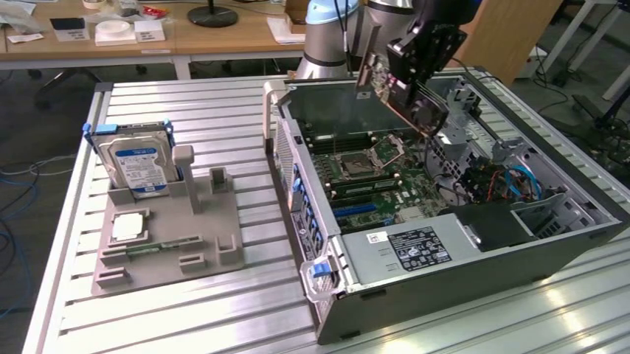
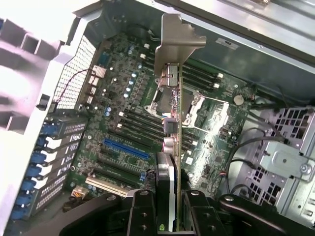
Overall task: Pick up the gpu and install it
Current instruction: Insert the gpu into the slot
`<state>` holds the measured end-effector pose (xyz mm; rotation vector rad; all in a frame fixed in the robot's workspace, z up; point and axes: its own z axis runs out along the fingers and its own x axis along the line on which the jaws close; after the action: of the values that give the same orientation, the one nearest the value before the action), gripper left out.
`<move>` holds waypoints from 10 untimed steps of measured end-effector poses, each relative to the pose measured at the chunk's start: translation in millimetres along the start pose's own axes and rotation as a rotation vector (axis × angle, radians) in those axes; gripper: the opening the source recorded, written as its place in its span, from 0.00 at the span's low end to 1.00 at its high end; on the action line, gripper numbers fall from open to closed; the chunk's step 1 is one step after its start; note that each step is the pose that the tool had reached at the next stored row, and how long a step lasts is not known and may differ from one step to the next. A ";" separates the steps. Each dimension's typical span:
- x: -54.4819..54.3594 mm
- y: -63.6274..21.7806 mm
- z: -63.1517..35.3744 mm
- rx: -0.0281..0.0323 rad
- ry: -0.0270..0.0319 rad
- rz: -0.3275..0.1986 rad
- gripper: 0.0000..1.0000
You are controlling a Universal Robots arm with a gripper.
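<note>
Aluminium slatted table [image 1: 226, 118], wooden desks [image 1: 232, 37] behind, hand [image 2: 166, 214] gripping gpu [image 2: 171, 54] over case [image 1: 551, 251]

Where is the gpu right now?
The gpu is clamped in the gripper above the motherboard of the open computer case, near the exterior view's top, right of centre.

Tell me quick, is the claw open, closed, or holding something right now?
Claw: closed on the gpu, holding it edge-on over the open computer case.
</note>
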<state>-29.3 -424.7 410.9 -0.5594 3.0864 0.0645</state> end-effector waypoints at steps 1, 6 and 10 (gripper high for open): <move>0.0 0.0 0.0 -0.0001 0.0005 -0.011 0.27; 0.1 -0.3 0.1 -0.0008 0.0026 -0.065 0.27; 0.2 -0.4 0.1 -0.0012 0.0045 -0.111 0.27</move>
<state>-29.4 -425.2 410.8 -0.7300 3.0530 0.0647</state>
